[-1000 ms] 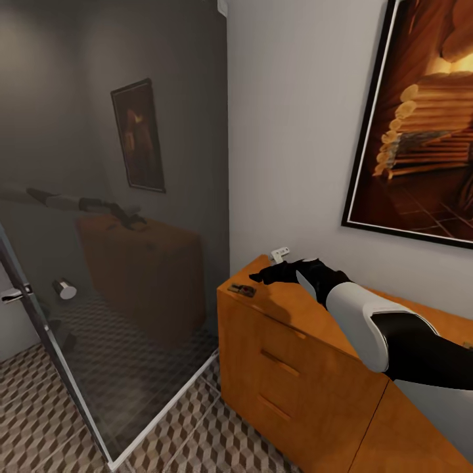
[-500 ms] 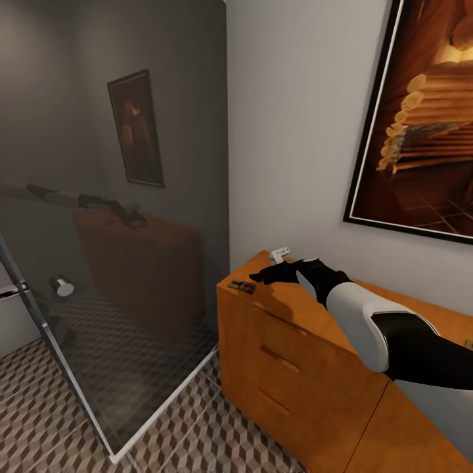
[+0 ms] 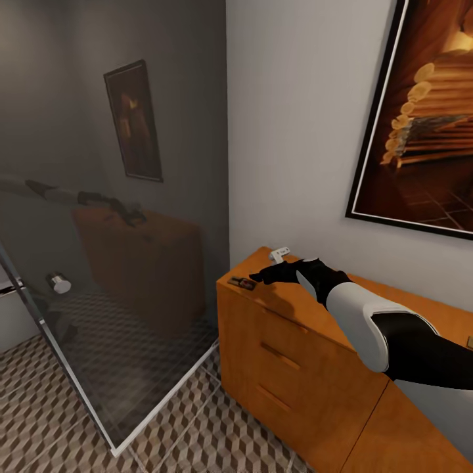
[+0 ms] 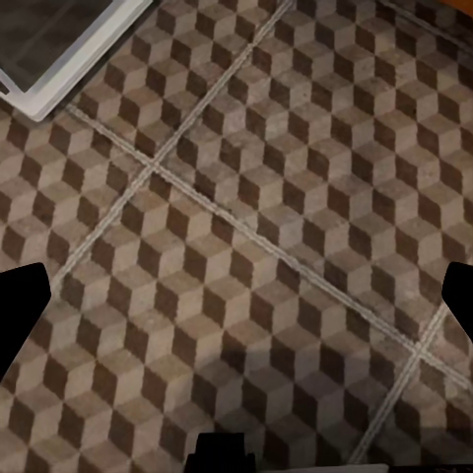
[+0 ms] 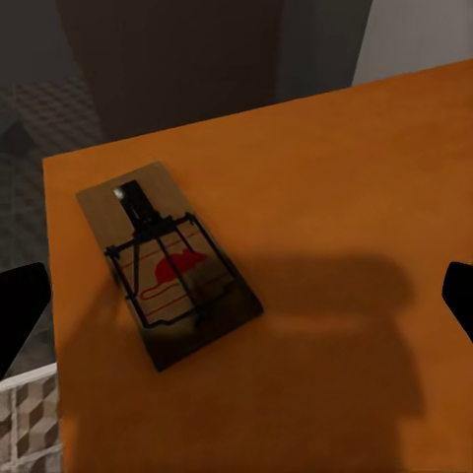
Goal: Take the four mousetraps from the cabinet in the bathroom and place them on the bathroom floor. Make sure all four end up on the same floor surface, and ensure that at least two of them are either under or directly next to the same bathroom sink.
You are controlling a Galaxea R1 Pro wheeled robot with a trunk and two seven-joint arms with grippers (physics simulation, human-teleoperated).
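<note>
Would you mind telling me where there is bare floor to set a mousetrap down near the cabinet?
The bathroom floor lies bare between the cabinet front and the glass shower screen; the left wrist view shows tiles with nothing on them. The cabinet's near corner is taken: a mousetrap lies there, with the right gripper just behind it.

cabinet [image 3: 289, 341]: orange-brown wood, smooth, soft satin sheen; bar handles of the same wood
mousetrap [image 5: 166, 261]: flat matt brown wooden board just ahead of the right arm's jaws, thin dark metal wire on top, red printed mark
floor [image 4: 246, 236]: hard tile, matt, printed cube pattern, pale rough grout
shower screen [image 3: 118, 263]: smoky glass, glossy, reflective, pale metal edge
wall [image 3: 295, 131]: plain matt paint
picture [image 3: 420, 118]: glossy, dark smooth frame
</note>
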